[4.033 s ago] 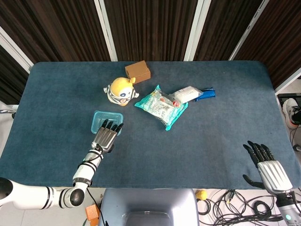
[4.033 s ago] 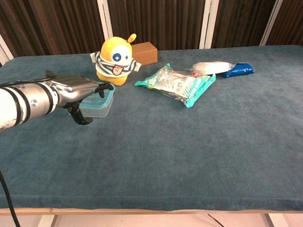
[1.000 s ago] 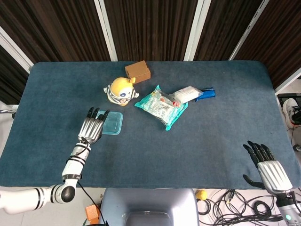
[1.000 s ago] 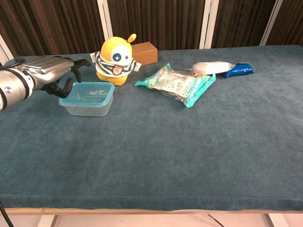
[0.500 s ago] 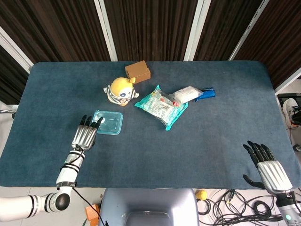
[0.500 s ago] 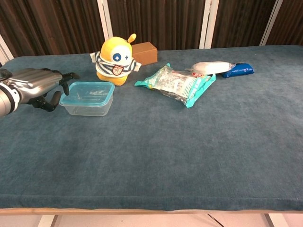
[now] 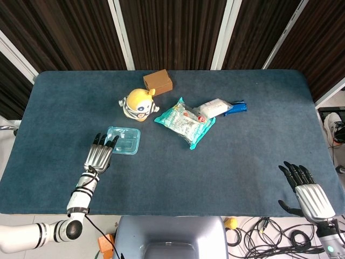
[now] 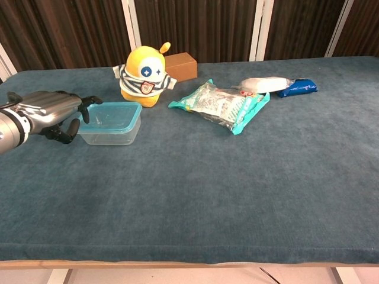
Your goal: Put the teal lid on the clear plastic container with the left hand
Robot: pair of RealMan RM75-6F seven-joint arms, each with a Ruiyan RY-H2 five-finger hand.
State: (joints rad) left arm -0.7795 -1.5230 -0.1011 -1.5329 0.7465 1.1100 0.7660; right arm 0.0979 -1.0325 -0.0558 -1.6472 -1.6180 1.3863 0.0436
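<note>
**One lid seated, left hand now at its left edge**

Your left hand point(image 7: 98, 155) has come off the top of the clear plastic container point(image 8: 111, 123) and sits just to its left, fingers spread and holding nothing, fingertips near the left rim. Four seconds ago it lay over the box. The teal lid point(image 7: 123, 139) lies on the container, near and left of the yellow toy point(image 7: 138, 104), and looks level, so the task seems done. Your right hand point(image 7: 305, 192) rests open at the near right edge, unmoved.
</note>
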